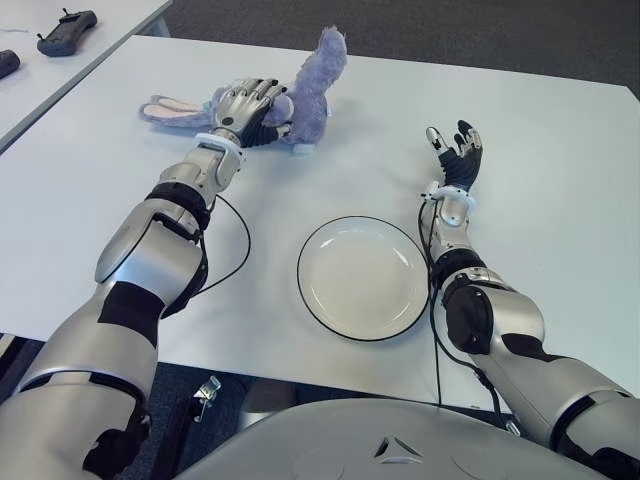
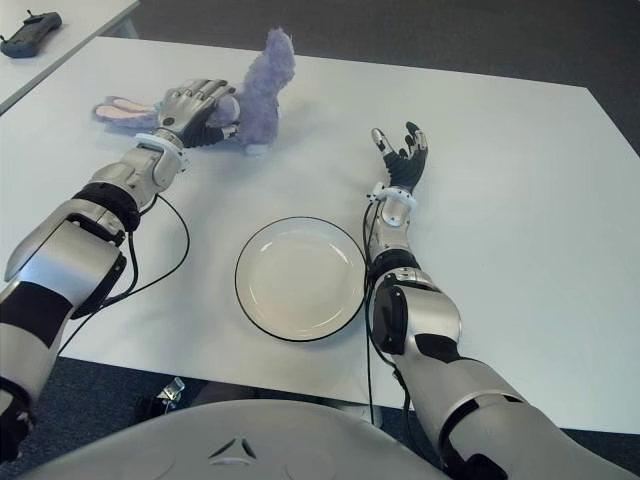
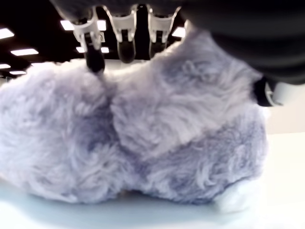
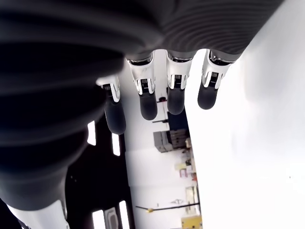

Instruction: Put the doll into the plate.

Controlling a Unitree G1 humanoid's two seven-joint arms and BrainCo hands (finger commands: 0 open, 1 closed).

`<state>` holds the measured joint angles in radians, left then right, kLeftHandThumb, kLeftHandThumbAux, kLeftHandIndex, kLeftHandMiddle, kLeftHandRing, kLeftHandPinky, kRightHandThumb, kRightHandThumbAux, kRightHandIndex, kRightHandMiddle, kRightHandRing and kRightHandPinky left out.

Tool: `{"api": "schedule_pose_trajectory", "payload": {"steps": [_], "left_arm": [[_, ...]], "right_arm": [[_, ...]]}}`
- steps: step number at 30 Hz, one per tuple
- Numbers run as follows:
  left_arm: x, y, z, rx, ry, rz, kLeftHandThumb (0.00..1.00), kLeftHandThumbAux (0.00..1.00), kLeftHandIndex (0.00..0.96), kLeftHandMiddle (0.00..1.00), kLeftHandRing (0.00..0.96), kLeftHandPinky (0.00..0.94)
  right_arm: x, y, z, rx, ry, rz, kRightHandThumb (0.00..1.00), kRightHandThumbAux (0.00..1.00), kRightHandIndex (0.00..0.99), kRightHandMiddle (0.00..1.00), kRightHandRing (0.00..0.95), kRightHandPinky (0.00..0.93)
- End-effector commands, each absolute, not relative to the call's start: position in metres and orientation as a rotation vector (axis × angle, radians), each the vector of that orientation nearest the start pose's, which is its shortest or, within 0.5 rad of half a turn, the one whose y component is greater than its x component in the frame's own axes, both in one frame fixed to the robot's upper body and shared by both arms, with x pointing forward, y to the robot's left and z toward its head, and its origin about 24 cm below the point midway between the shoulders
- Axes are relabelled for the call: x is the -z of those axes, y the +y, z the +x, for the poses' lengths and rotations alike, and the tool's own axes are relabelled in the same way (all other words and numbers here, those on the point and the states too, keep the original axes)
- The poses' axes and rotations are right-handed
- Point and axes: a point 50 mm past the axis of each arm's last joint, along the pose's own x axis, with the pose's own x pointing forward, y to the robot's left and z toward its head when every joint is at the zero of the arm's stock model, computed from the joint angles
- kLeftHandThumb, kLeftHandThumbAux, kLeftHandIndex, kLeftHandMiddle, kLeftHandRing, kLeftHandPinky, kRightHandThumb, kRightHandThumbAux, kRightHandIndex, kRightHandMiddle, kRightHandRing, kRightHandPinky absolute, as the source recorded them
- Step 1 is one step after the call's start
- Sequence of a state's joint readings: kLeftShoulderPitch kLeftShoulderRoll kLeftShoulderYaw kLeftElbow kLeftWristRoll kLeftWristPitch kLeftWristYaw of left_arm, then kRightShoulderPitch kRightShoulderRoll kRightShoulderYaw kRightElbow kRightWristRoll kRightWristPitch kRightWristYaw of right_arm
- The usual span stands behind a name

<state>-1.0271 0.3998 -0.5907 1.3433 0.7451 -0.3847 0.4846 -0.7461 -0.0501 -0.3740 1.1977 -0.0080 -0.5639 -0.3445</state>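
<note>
A fluffy purple rabbit doll point(image 1: 312, 88) with long pink-lined ears lies on the white table point(image 1: 545, 210) at the back, left of centre. My left hand point(image 1: 246, 106) is on top of it, with the fingers point(image 3: 125, 46) spread open over the fur and the thumb against its side. The doll's body point(image 3: 167, 143) still touches the table. A white plate point(image 1: 303, 280) with a dark rim sits near the front edge, to the right of my left forearm and holding nothing. My right hand point(image 1: 456, 150) is just beyond the plate on its right, fingers point(image 4: 148, 102) spread and holding nothing.
A second table at the far left carries a black remote controller point(image 1: 67, 30) and another dark object point(image 1: 6, 63). A black cable point(image 1: 243, 240) loops on the table beside my left forearm. The table's front edge runs just below the plate.
</note>
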Motion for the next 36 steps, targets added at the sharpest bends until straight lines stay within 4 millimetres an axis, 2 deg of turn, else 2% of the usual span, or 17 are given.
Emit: {"api": "schedule_pose_trajectory", "payload": {"steps": [1,6,10,15,25,26,28,29,30,32,36], "left_arm": [[-0.079,0.185,0.383,0.138,-0.225,1.474,0.427,0.251,0.0,0.028,0.091,0.2],[-0.075,0.18,0.383,0.147,-0.205,1.476,0.434,0.259,0.0,0.037,0.093,0.17],[-0.072,0.175,0.383,0.151,-0.189,1.464,0.455,0.274,0.0,0.062,0.111,0.191],[-0.07,0.165,0.383,0.15,-0.209,1.434,0.526,0.297,0.038,0.12,0.171,0.275],[-0.066,0.156,0.382,0.171,-0.205,1.404,0.603,0.32,0.108,0.184,0.235,0.287],[-0.065,0.155,0.382,0.175,-0.202,1.4,0.631,0.335,0.15,0.224,0.275,0.345],[-0.065,0.153,0.382,0.181,-0.199,1.391,0.66,0.348,0.219,0.267,0.314,0.387],[-0.066,0.152,0.382,0.184,-0.198,1.388,0.695,0.362,0.293,0.325,0.359,0.414],[-0.066,0.151,0.382,0.185,-0.197,1.383,0.701,0.364,0.305,0.335,0.367,0.419],[-0.066,0.15,0.382,0.188,-0.192,1.372,0.729,0.371,0.373,0.415,0.434,0.489],[-0.066,0.148,0.383,0.185,-0.18,1.345,0.745,0.371,0.418,0.455,0.469,0.54]], "right_arm": [[0.091,-0.174,0.25,0.541,0.546,0.123,0.026,0.751,0.187,0.119,0.077,0.082],[0.091,-0.175,0.25,0.538,0.545,0.129,0.022,0.748,0.191,0.117,0.074,0.08],[0.091,-0.176,0.25,0.538,0.544,0.135,0.025,0.756,0.206,0.117,0.071,0.078],[0.091,-0.176,0.249,0.546,0.545,0.141,0.035,0.768,0.203,0.12,0.074,0.086],[0.091,-0.176,0.249,0.548,0.542,0.151,0.039,0.778,0.202,0.114,0.068,0.084],[0.091,-0.176,0.249,0.547,0.542,0.152,0.037,0.776,0.2,0.113,0.068,0.084],[0.091,-0.177,0.249,0.547,0.542,0.151,0.033,0.775,0.199,0.111,0.067,0.081],[0.091,-0.176,0.249,0.547,0.542,0.151,0.03,0.774,0.198,0.11,0.066,0.078],[0.091,-0.176,0.249,0.547,0.543,0.149,0.029,0.774,0.198,0.11,0.066,0.077],[0.092,-0.177,0.249,0.546,0.543,0.147,0.025,0.774,0.197,0.109,0.065,0.078],[0.092,-0.177,0.248,0.545,0.544,0.144,0.023,0.775,0.199,0.108,0.064,0.077]]}}
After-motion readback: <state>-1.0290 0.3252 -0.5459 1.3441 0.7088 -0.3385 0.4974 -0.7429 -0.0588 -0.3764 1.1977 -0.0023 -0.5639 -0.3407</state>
